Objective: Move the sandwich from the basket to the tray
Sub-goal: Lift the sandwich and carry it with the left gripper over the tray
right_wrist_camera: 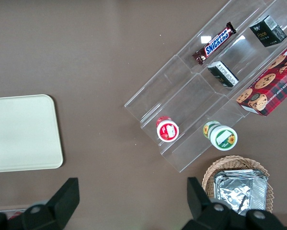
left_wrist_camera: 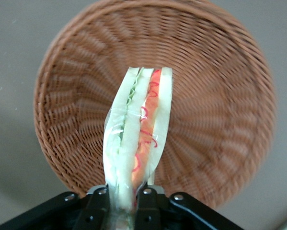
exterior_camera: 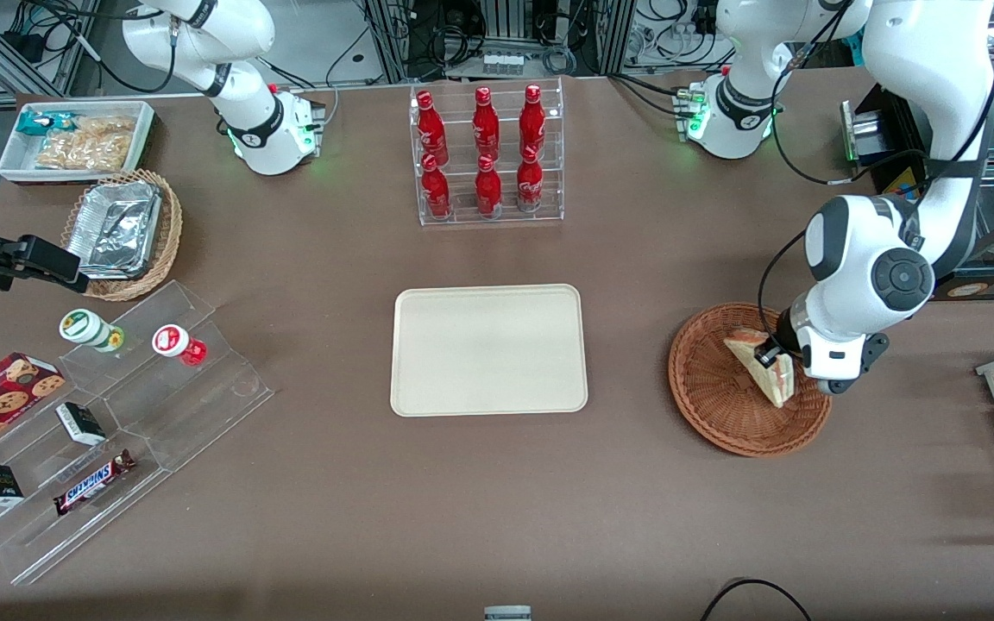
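The small triangular sandwich of pale white bread with red and green filling [left_wrist_camera: 136, 143] is held in the gripper [left_wrist_camera: 126, 194] of the working arm, the two black fingers [left_wrist_camera: 96, 203] being clamped on one end of the wrapped wedge. It is gripped across its flat bread faces, presumably so that the layers are pressed together rather than split apart, and its cut edge is turned toward the wrist camera. From the front the sandwich [exterior_camera: 764, 366] is seen over the round reddish-brown woven wicker basket [exterior_camera: 713, 388], near the rim on the working arm's side; whether it is lifted clear of the weave or touches it cannot be told. The flat cream rectangular plastic tray [exterior_camera: 489, 349] lies bare on the brown table [exterior_camera: 497, 500], well apart from the basket, toward the middle. The arm is bent over the basket with its wrist pointed steeply downward, so the gripper [exterior_camera: 775, 358] is brought onto the sandwich from above. The carry to the tray is judged not yet done.
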Robot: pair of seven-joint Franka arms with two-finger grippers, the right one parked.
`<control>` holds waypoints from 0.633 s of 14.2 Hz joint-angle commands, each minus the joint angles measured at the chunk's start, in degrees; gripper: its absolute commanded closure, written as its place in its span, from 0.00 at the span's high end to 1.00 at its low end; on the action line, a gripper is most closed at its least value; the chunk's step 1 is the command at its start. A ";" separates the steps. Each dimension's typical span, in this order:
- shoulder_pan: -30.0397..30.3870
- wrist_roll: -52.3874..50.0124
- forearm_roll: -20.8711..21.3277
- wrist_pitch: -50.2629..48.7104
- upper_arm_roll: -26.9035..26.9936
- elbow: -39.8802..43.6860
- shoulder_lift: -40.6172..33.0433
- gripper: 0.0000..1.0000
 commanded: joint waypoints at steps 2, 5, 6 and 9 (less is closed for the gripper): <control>-5.40 15.10 -0.04 -6.39 -2.54 6.06 1.00 0.10; -11.47 12.22 0.31 -7.99 -2.54 12.12 5.82 0.12; -13.06 8.46 0.40 -7.90 -2.54 14.05 7.40 0.11; -18.68 3.26 0.31 -7.90 -2.54 20.82 13.29 0.10</control>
